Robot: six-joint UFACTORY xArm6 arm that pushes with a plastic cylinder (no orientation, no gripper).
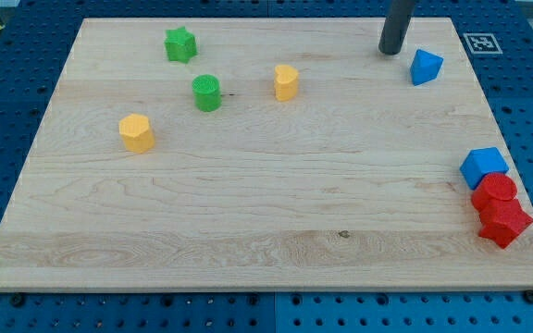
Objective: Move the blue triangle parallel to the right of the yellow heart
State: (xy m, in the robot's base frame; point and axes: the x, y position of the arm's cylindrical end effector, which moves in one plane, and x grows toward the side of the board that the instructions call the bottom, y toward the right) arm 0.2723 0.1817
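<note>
Near the view's top right, my tip (391, 51) stood on the wooden board (266, 231), just beside the blue triangle (426, 67) on its left and a little higher, with a thin gap that I could not tell from contact. I had no fingers to open or close, only the bare rod, and it held nothing. The yellow heart (286, 81) lay well to the left, and the triangle was already on its right side, only a little nearer the view's top. In my judgement the step needed a short, slow push toward the view's bottom, from the triangle's top edge and through its middle, so that it did not turn or slip off. I would stop when both pieces sat on one level. The green cylinder (207, 92) was far from this path.
</note>
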